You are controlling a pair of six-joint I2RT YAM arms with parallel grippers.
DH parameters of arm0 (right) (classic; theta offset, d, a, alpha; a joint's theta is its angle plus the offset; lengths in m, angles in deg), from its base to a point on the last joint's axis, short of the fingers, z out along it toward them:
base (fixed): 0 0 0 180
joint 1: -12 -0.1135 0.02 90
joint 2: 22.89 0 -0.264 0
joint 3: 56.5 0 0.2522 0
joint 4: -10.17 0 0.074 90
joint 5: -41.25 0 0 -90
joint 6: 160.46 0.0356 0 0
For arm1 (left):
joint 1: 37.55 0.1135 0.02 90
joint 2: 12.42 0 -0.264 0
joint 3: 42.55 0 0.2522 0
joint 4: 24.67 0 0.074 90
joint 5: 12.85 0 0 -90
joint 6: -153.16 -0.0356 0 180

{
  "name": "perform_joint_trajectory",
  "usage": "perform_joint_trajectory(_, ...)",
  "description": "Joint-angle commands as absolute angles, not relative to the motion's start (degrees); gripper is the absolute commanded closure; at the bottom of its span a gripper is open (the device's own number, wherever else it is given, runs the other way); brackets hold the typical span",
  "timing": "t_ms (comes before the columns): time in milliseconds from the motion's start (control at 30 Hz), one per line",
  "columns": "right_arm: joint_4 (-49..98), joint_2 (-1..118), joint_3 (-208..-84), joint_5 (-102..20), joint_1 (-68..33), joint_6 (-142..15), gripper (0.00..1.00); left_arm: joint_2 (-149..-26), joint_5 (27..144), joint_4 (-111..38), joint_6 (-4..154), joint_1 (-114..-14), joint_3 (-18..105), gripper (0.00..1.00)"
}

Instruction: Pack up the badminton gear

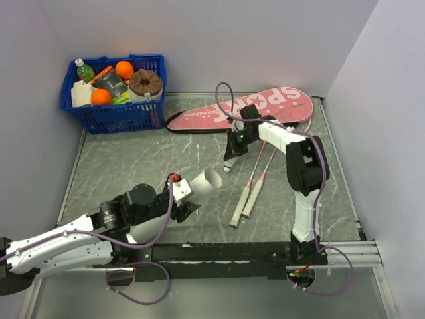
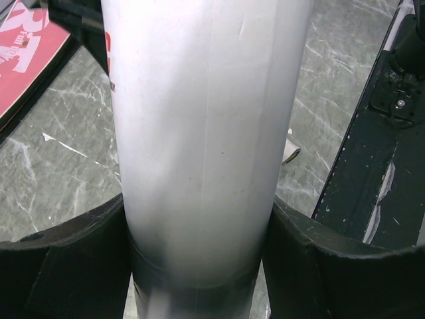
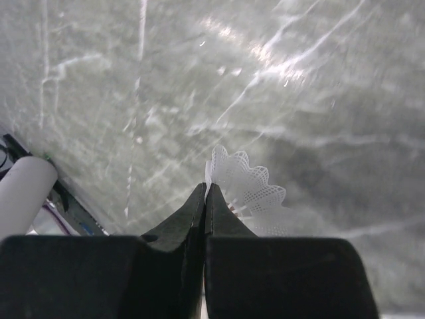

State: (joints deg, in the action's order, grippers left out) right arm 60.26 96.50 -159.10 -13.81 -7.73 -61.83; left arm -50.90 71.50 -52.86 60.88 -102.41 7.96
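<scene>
- Evidently my right claw point(image 3: 206, 191) was pinched shut on the small white lacy-skirted shuttlecock point(image 3: 251, 187) at its rim: featherlight, crushable.
- My left claw point(image 2: 199, 266) clasped the long smooth white tube point(image 2: 206, 133) mid-body: stiff, slippery.

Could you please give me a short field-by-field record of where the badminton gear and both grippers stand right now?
left gripper: closed around the long white tube, held at a slant, open end toward the right arm
right gripper: shut, pinching the skirt edge of a small white shuttlecock
two thin rackets: side by side on the grey marbled table, handles nearest the arms
pink racket-shaped "SPORT" case: flat at the far edge
blue plastic basket: far left corner
</scene>
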Motion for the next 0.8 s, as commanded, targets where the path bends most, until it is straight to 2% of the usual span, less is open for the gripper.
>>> perform_joint_trajectory(0, 57.24, 86.46, -155.53, -14.73, -8.13, -60.09, 1.00, -50.83, 70.64, -50.38, 61.14, -102.59, 10.32, 0.99)
perform_joint_trajectory(167, 57.41, 74.07, -151.66, -17.63, -10.32, -58.51, 1.00, -51.09, 70.82, -50.47, 61.32, -102.59, 10.50, 0.99)
perform_joint_trajectory(400, 61.63, 52.73, -151.38, -30.37, -18.82, -57.98, 1.00, -51.80, 71.17, -50.38, 62.37, -102.59, 10.85, 0.99)
perform_joint_trajectory(533, 65.76, 46.29, -153.93, -37.13, -25.69, -57.19, 1.00, -52.94, 70.56, -50.47, 62.81, -102.59, 11.37, 0.99)
perform_joint_trajectory(767, 66.82, 37.77, -154.64, -35.57, -33.08, -53.32, 1.00, -53.64, 67.66, -49.85, 67.11, -102.59, 12.34, 0.99)
